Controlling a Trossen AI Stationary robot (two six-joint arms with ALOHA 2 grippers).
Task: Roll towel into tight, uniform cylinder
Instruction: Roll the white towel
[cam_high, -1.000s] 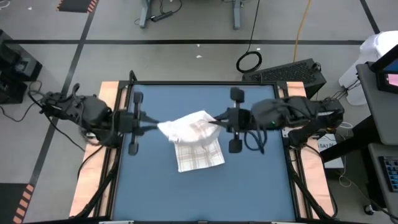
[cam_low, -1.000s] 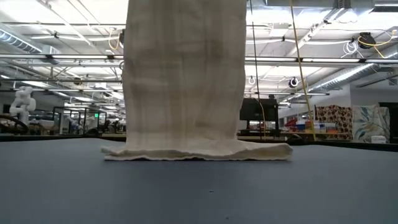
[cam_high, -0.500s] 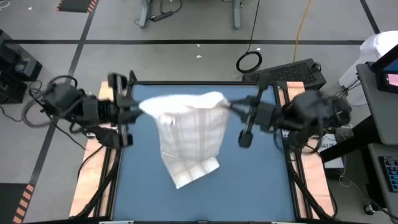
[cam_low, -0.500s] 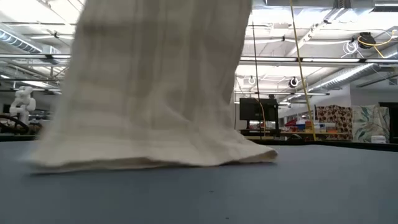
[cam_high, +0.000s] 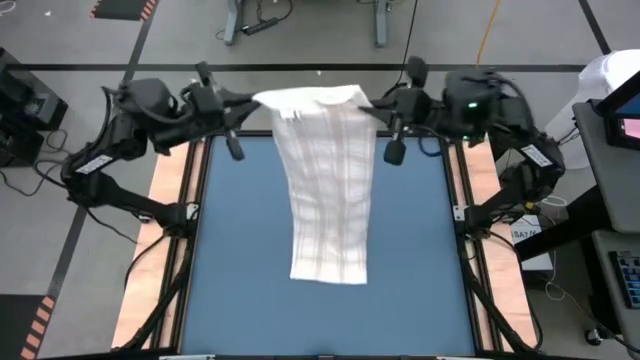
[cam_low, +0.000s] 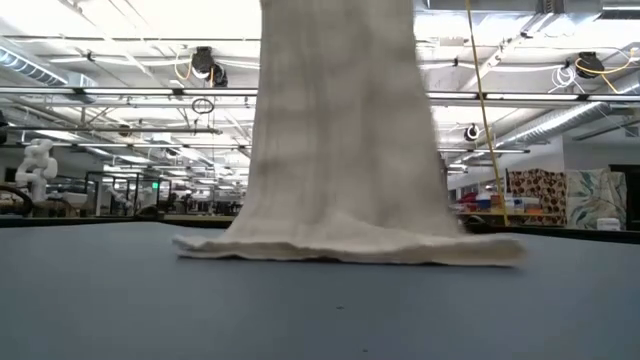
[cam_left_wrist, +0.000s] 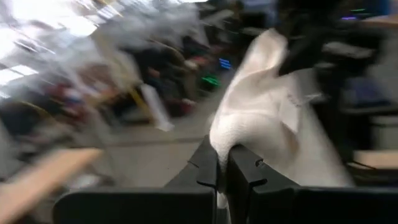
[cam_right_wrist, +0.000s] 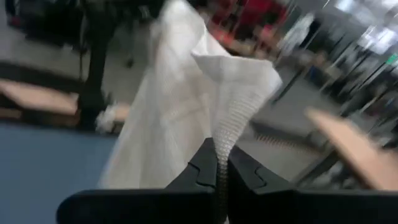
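Note:
The white towel (cam_high: 325, 180) with faint grey checked lines hangs from both grippers over the blue mat (cam_high: 230, 250), reaching from the mat's far edge toward its middle. Its lower end (cam_low: 345, 248) lies flat on the mat. My left gripper (cam_high: 258, 99) is shut on the towel's upper left corner. My right gripper (cam_high: 362, 103) is shut on the upper right corner. Both stand high above the mat's far edge, pointing toward each other. My left gripper pinches the towel's upper left corner (cam_left_wrist: 222, 142) between its two fingers, coming level from the table's left. The cloth bulges out of the fingers and hangs below. My right gripper pinches the upper right corner (cam_right_wrist: 225, 140) between its fingers, level from the right. The top edge (cam_high: 310, 97) spans between the two grippers, and the towel's lower end rests on the mat.
Wooden strips (cam_high: 165, 200) flank the mat on both sides. A dark case (cam_high: 470, 118) stands beyond the far right corner. The mat's near half (cam_high: 320, 320) lies bare.
Both grippers have risen and gone toward the table's far edge, still shut on the corners. The towel, bunched between them a second ago, has been drawn out long and flat; its lower end has stayed near the mat's middle.

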